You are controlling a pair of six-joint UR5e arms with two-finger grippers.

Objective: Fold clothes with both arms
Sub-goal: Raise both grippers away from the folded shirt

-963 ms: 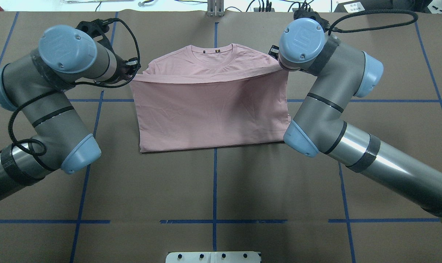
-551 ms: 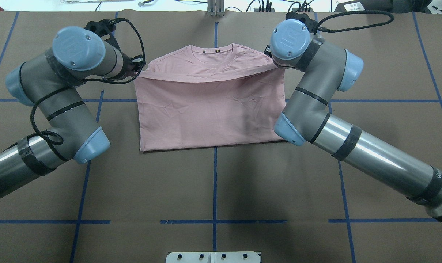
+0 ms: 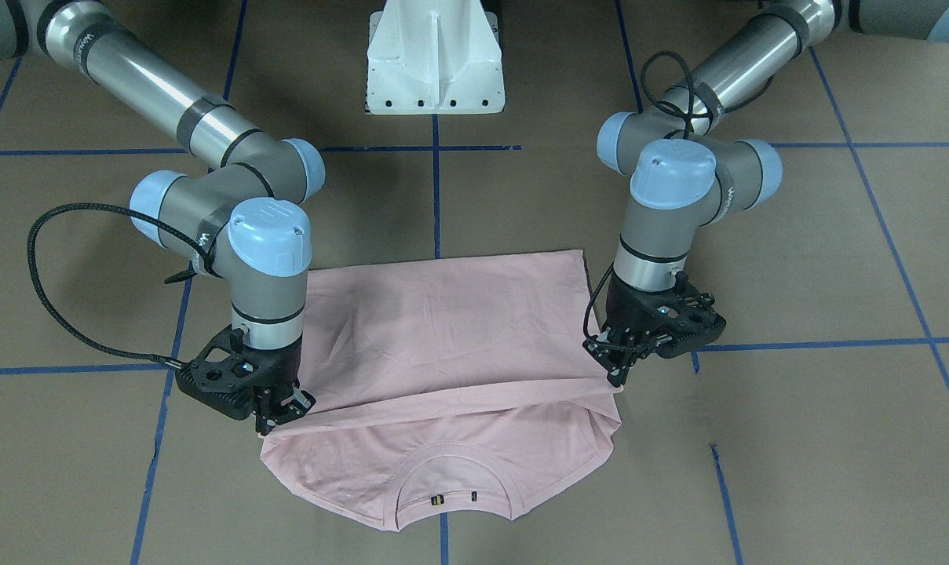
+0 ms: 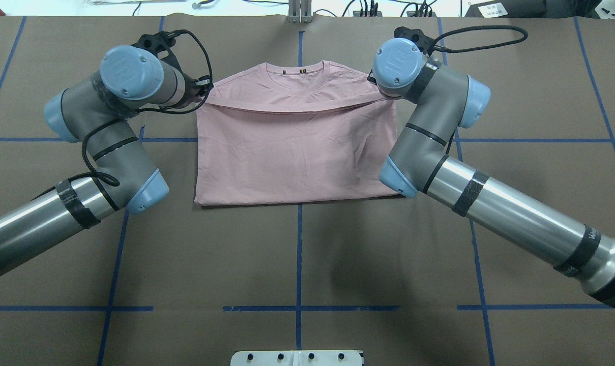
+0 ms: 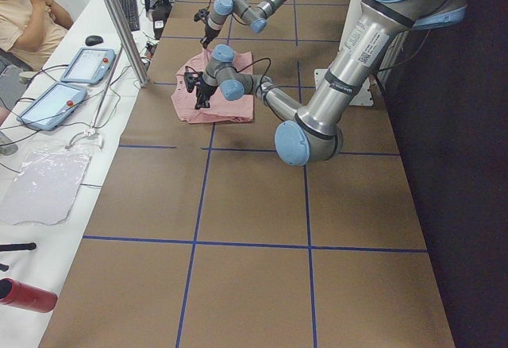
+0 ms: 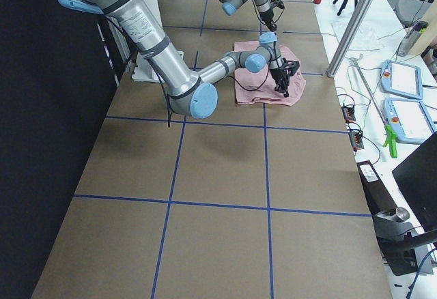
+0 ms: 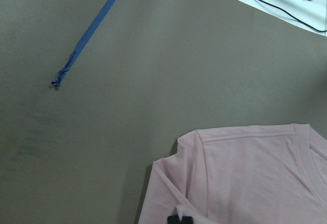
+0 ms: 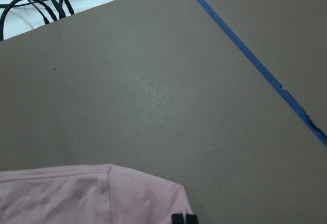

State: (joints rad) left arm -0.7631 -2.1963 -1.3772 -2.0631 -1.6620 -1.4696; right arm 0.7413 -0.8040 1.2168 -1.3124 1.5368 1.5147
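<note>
The pale pink T-shirt [image 4: 297,152] lies on the brown table, its lower half folded up over the chest. The collar [image 4: 301,71] shows beyond the folded edge, and the front print is hidden. My left gripper [image 4: 205,95] is shut on the left corner of that edge, also seen in the front-facing view [image 3: 617,375]. My right gripper [image 3: 271,422] is shut on the other corner; from overhead its wrist [image 4: 396,63] covers it. Both corners are held slightly above the cloth under them. The right wrist view shows the fingertips [image 8: 184,218] closed together beside the shirt [image 8: 87,196].
The white pedestal base [image 3: 435,59] stands at the robot's side of the table. Blue tape lines [image 4: 298,254] cross the brown surface. Beyond the far edge are cables, tablets [image 5: 87,66], a metal post [image 5: 119,22] and a seated person [image 5: 28,14].
Both arms have swung inward and slightly toward the collar, carrying the folded edge along. The upper layer now lies narrower and flatter over the shirt.
</note>
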